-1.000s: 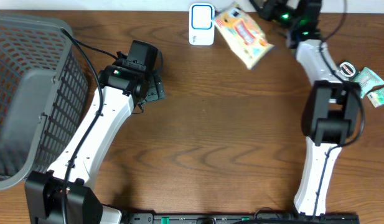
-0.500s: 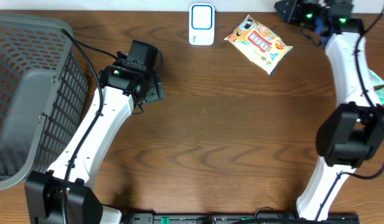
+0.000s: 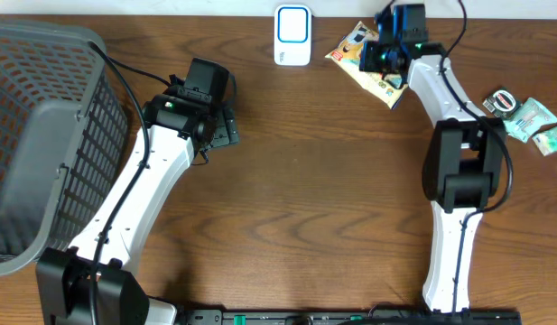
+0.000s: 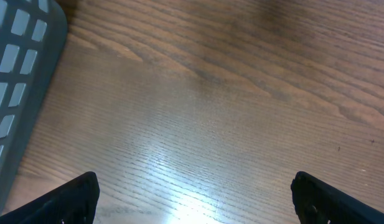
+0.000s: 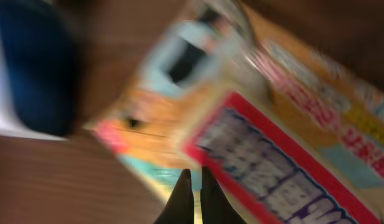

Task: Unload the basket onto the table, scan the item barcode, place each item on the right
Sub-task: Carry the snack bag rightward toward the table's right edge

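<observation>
An orange snack packet [image 3: 347,47] lies flat at the back of the table, right of the white and blue scanner [image 3: 292,34]. My right gripper [image 3: 377,56] hovers over the packet's middle and hides part of it. In the right wrist view the fingertips [image 5: 187,186] are nearly closed, with a narrow gap between them, with the blurred packet [image 5: 272,143] beneath them and the scanner [image 5: 30,68] at the left; nothing is visibly pinched. No barcode can be made out. My left gripper [image 3: 226,126] stands wide open over bare wood, with its fingers [image 4: 73,196] far apart and nothing between them.
A large grey basket [image 3: 43,135] fills the left side, and its wall [image 4: 17,74] shows in the left wrist view. Small items lie at the right edge: a round one [image 3: 504,101] and green packets [image 3: 535,116].
The packet went from held up beside the scanner to lying flat on the table. My right gripper let go, swung away to the back right, then came back over the packet. The left arm stayed put.
</observation>
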Robot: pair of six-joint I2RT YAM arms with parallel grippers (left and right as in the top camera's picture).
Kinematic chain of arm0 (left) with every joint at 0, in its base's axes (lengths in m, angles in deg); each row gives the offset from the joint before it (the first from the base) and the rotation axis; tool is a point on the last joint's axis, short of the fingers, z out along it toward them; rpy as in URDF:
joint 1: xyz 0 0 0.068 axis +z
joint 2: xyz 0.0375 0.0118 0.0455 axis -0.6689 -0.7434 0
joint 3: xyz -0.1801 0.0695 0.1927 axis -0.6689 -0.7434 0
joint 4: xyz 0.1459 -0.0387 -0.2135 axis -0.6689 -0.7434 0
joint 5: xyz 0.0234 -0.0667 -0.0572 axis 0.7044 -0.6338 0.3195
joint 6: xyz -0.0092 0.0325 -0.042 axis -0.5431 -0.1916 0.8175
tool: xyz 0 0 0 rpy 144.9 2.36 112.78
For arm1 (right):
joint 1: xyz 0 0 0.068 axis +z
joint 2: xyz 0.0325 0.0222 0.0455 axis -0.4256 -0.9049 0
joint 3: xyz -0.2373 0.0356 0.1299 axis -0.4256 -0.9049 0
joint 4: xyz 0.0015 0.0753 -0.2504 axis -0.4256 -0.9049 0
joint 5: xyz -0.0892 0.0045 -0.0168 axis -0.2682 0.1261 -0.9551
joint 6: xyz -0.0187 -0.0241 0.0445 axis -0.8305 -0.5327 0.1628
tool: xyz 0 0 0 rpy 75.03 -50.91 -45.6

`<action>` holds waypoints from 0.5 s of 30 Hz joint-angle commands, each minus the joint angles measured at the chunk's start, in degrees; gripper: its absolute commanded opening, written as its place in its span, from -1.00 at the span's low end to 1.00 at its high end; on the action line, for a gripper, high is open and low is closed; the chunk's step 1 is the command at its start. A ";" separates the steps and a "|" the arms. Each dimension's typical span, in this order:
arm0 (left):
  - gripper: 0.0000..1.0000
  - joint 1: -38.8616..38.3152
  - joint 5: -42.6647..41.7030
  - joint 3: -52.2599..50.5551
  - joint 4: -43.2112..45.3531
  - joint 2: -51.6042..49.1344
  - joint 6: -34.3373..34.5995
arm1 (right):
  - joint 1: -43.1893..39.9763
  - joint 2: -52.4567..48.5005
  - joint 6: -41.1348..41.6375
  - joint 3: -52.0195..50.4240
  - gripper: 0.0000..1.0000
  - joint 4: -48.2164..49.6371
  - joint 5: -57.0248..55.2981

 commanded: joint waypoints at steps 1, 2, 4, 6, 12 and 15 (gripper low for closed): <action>0.95 0.09 0.94 0.22 -0.31 0.55 -0.33 | -1.42 -1.81 0.74 0.00 -0.98 -1.51 -5.66; 0.95 0.09 0.94 0.22 -0.31 0.55 -0.33 | -1.81 -1.99 0.74 0.00 -0.98 -2.47 -7.04; 0.95 0.09 0.92 0.22 -0.31 0.55 -0.33 | -2.84 -1.99 0.74 0.00 -0.98 -4.35 -10.21; 0.95 0.09 0.94 0.22 -0.31 0.55 -0.33 | -4.09 -1.68 0.72 0.02 -0.98 -6.01 -12.33; 0.96 0.09 0.94 0.22 -0.31 0.55 -0.33 | -9.05 -1.51 -0.83 0.02 -0.98 -12.72 -17.94; 0.95 0.09 0.94 0.22 -0.31 0.55 -0.33 | -11.45 -1.18 -4.52 0.02 -0.98 -14.69 -18.56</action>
